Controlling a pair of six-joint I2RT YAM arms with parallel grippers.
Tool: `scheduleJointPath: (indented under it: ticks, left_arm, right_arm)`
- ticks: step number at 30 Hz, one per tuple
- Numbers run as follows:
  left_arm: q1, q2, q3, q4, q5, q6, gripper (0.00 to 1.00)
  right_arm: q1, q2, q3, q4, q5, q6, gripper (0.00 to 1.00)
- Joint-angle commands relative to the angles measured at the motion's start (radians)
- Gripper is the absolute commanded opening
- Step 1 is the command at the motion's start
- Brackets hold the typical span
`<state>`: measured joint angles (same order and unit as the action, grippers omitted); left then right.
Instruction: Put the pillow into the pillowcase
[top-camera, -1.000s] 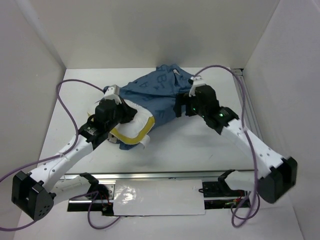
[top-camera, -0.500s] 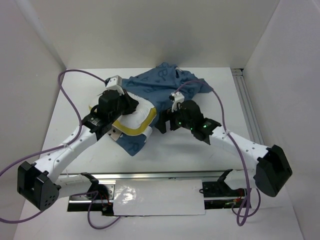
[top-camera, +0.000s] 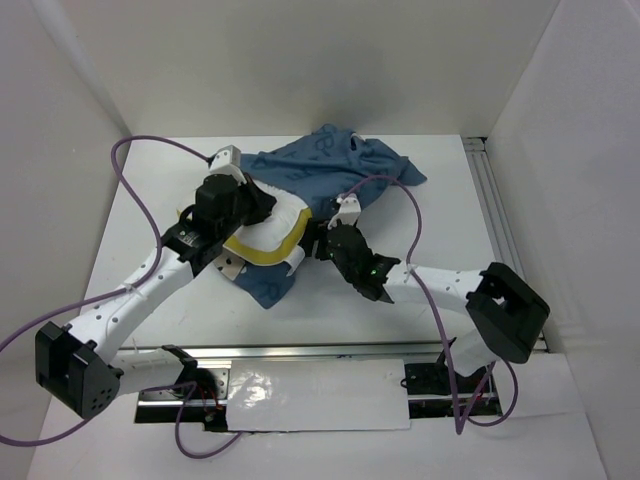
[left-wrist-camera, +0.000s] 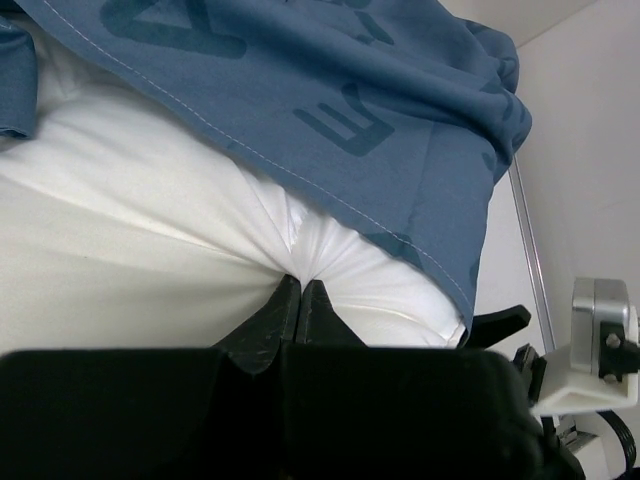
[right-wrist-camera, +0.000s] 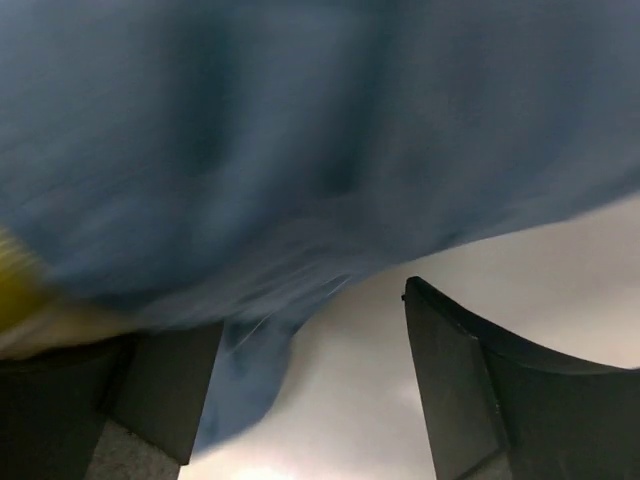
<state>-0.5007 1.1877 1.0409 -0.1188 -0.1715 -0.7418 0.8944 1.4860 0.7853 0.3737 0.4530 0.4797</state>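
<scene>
Right arm has swung in low, up against the pillow (top-camera: 268, 228).
Left fingers (left-wrist-camera: 300, 290) are pinched tight on a pucker of its white cover; right fingers (top-camera: 316, 244) gape, holding nothing, under the pillowcase (right-wrist-camera: 300, 150). Pillow lies partly sheathed, middle of the counter (top-camera: 440, 230). Soft, light, floppy, I'd judge: grip the case's stitched hem.

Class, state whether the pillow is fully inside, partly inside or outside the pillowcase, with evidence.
Partly inside: the pillowcase covers the far side of the pillow; the near end, white with yellow piping, is bare.
</scene>
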Motion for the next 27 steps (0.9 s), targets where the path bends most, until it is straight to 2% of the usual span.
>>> scheduleJointPath:
  ticks: [1,2,3,5,6,9,10,11,13,16,19,20,22,23,26,27]
  left_arm:
    - [0.001,-0.048,0.05,0.143,-0.016,-0.019,0.0]
    - [0.001,-0.048,0.038,0.143,-0.016,-0.019,0.0]
    - [0.001,-0.06,0.038,0.143,-0.016,-0.005,0.0]
    - [0.001,-0.069,0.015,0.143,-0.026,0.004,0.0]
    - [0.001,-0.069,0.015,0.143,-0.039,0.004,0.0]
    - [0.001,-0.057,-0.007,0.121,-0.124,0.015,0.0]
    - [0.001,-0.057,-0.016,0.12,-0.146,0.015,0.0]
    - [0.001,-0.04,-0.033,0.12,-0.175,0.015,0.0]
    - [0.001,-0.013,-0.042,0.133,-0.221,-0.01,0.0]
    - [-0.009,0.085,-0.013,0.119,-0.278,-0.092,0.0]
    - [-0.018,0.206,0.08,0.027,-0.333,-0.166,0.0]
    - [-0.028,0.231,0.117,0.01,-0.356,-0.206,0.0]
    - [-0.048,0.295,0.146,-0.03,-0.402,-0.249,0.0]
    - [-0.048,0.314,0.175,-0.047,-0.431,-0.298,0.0]
    - [-0.058,0.387,0.208,-0.099,-0.467,-0.396,0.0]
    - [-0.058,0.404,0.217,-0.113,-0.477,-0.416,0.0]
  right_arm:
    - [-0.012,0.019,0.074,0.027,0.291,0.083,0.69]
    - [-0.023,0.019,0.074,0.027,0.309,0.083,0.61]
    - [-0.032,0.019,0.074,0.045,0.309,0.064,0.48]
    - [-0.067,0.019,0.097,0.022,0.294,0.054,0.13]
    - [-0.077,0.019,0.109,0.002,0.276,0.042,0.0]
    - [-0.087,-0.021,0.141,-0.033,0.13,-0.117,0.0]
    - [-0.087,-0.053,0.155,-0.053,0.007,-0.147,0.0]
    - [-0.087,-0.068,0.179,-0.15,-0.064,-0.167,0.0]
    - [-0.087,-0.096,0.264,-0.241,-0.221,-0.214,0.0]
    - [-0.087,-0.105,0.414,-0.405,-0.651,-0.263,0.0]
    - [-0.037,-0.078,0.532,-0.528,-0.908,-0.347,0.0]
    - [-0.026,-0.078,0.548,-0.545,-1.079,-0.363,0.0]
    - [-0.003,-0.078,0.548,-0.509,-1.247,-0.363,0.0]
    - [-0.003,-0.088,0.537,-0.483,-1.386,-0.363,0.0]
    - [-0.003,-0.119,0.509,-0.33,-1.546,-0.299,0.0]
    - [-0.003,-0.119,0.509,-0.329,-1.579,-0.299,0.0]
